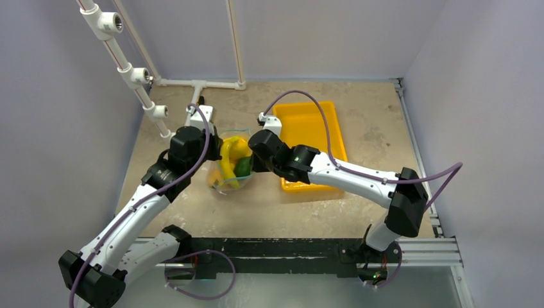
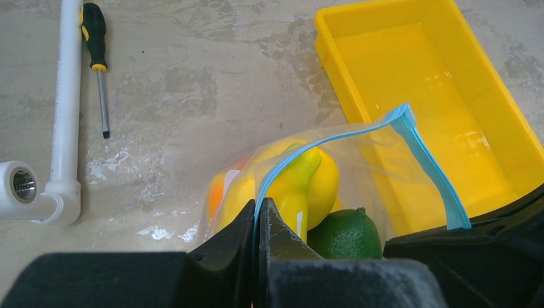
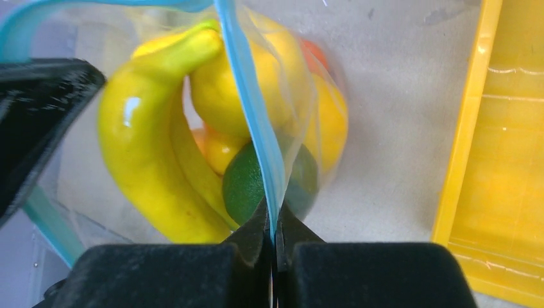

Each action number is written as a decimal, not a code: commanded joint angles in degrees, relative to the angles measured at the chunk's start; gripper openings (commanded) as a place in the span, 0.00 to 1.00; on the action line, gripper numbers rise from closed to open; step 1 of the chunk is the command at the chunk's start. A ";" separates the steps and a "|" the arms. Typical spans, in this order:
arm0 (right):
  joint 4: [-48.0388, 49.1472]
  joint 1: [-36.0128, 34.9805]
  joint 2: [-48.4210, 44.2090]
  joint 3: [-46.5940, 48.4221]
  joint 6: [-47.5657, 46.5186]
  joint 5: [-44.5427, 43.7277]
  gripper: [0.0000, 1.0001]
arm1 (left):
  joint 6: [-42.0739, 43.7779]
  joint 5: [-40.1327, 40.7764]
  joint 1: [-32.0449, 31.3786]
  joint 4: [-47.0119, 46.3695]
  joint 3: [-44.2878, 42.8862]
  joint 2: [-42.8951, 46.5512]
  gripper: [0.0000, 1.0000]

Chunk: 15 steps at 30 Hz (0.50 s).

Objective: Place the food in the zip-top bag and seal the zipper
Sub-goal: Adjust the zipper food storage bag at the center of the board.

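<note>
Left arm (image 1: 138, 205) & right arm (image 1: 346, 173) bend inward, wrists facing; left gripper (image 2: 260, 221) jaws pinch zipper (image 2: 428, 163) on one side of open mouth, right gripper (image 3: 274, 234) jaws the other, zip-top bag (image 2: 365, 160) w/ food (image 2: 321, 186) held btwn

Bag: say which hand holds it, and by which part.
Both do. The left hand and the right hand are each shut on the bag at its zipper, at separate spots along it.

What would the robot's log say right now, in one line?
left gripper: shut on zipper | right gripper: shut on zipper | food: inside zip-top bag | seal: unclear
</note>
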<state>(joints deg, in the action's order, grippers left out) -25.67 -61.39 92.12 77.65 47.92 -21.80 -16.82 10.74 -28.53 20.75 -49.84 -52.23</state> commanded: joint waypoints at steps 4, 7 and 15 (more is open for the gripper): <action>3.66 -0.14 -2.30 6.78 -5.39 -1.59 0.00 | 0.21 -2.28 -0.03 3.54 -5.40 0.73 0.00; 3.84 -0.14 -1.39 8.36 -6.59 -1.47 0.00 | 0.10 -3.82 -0.03 6.37 -7.72 0.42 0.00; 5.04 -0.14 2.06 11.60 -9.32 -0.09 0.00 | -2.92 -12.16 -0.12 9.32 -8.08 -1.73 0.00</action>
<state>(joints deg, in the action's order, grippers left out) -25.28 -61.39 92.71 85.10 40.93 -21.71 -17.26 5.65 -28.51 28.45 -56.80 -52.88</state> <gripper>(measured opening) 0.004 0.002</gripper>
